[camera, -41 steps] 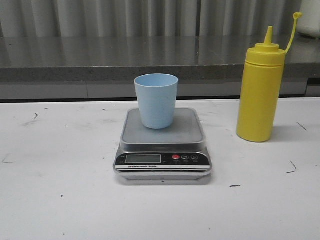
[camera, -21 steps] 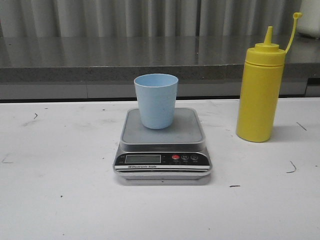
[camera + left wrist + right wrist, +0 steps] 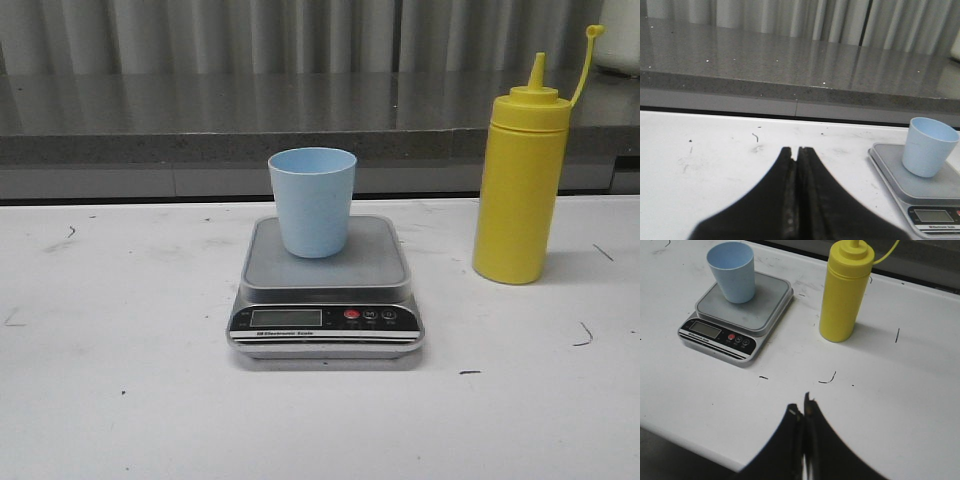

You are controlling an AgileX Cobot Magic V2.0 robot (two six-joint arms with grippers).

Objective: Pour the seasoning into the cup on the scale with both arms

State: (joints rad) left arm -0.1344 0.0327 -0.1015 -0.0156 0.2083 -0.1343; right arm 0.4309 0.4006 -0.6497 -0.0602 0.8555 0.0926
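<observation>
We see the yellow seasoning bottle [image 3: 521, 180] standing upright on the white table [image 3: 120, 400], well to the right of the scale [image 3: 326, 290], its nozzle uncapped and the tethered cap [image 3: 595, 31] hanging off to one side. The pale blue cup [image 3: 312, 201] sits upright on the scale's grey platform, towards the back. Our left gripper [image 3: 797, 150] and right gripper [image 3: 803, 407] both hover over bare table away from the scale, fingers pressed together, holding nothing.

the white surface [image 3: 120, 400], scuffed with small dark marks, carries the digital kitchen scale [image 3: 326, 300] near its middle and the upright yellow squeeze bottle [image 3: 520, 180] well apart on the right.
</observation>
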